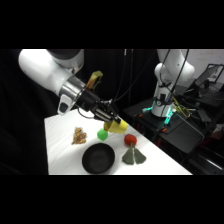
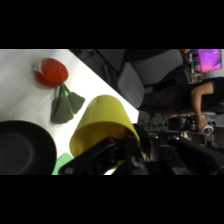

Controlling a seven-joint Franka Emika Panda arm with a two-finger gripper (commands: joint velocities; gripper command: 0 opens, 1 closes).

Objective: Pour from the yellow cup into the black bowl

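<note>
Grasp done, pour finished as far as I can judge: the cup (image 1: 118,127) is lifted off the table (image 1: 60,150) and tipped on its side, and it hangs up and to the right of the bowl (image 1: 98,158), not clearly over it.

Left to right in side view: a tan lumpy object (image 1: 78,135), then the bowl at the table's front, a green cube (image 1: 102,134) just behind it, the tilted cup above, a red object (image 1: 130,139) and a dark green fan-shaped piece (image 1: 133,156).

Gripper (image 1: 111,120) is clamped on the cup at its rim; wrist view shows the fingers (image 2: 107,150) at the cup's mouth (image 2: 102,127).

Bowl interior looks dark and bare, nothing visible in it; cup contents can't be seen. Left to do: carry the cup back away from the bowl, turning it more upright.
</note>
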